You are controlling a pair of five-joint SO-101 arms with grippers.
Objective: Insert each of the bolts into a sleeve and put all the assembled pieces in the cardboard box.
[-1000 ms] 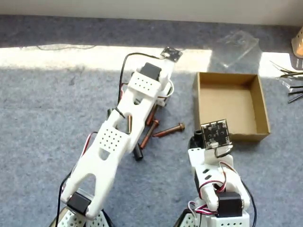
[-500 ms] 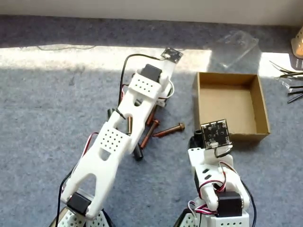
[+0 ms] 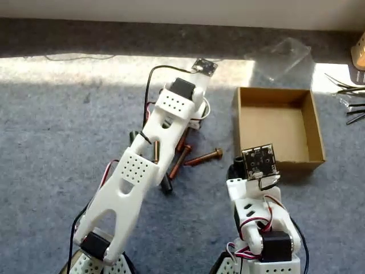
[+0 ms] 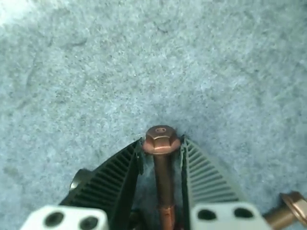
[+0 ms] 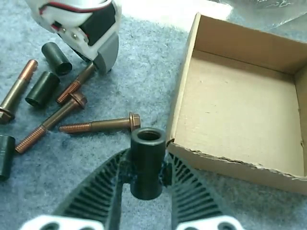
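Barely anything has moved since a second ago: the forward end of the left arm sits a touch lower in the high view, while the right arm and the loose parts lie where they did.

The left gripper [image 4: 162,151] is closing around a copper-coloured hex-head bolt [image 4: 162,139]. Its ribbed black fingers [image 4: 120,177] stand on either side of the head, and the shank runs back between them, over the grey carpet [image 4: 144,57]. A second bolt head [image 4: 293,205] shows in the lower right corner of that frame.

The right gripper [image 5: 147,167] grasps a black cylindrical sleeve [image 5: 147,160] at the bottom centre of its wrist view, the open bore turned up toward the camera. Just beyond it, to the right, is the brown cardboard box [image 5: 183,91], with the sleeve near the box's closest corner but apart from it.

Left of the box, loose parts lie on the carpet – one loose bolt [image 5: 98,126] lies crosswise with its head toward the box, another angled bolt [image 5: 48,123] slants down to the left, and a third bolt [image 5: 17,91] lies at the left edge. Two short black sleeves [image 5: 56,58] lie side by side at the upper left, with a further dark sleeve [image 5: 4,151] cut by the left edge.

In the high view the box sits right of centre, and a clear plastic sheet [image 3: 282,57] lies above it.
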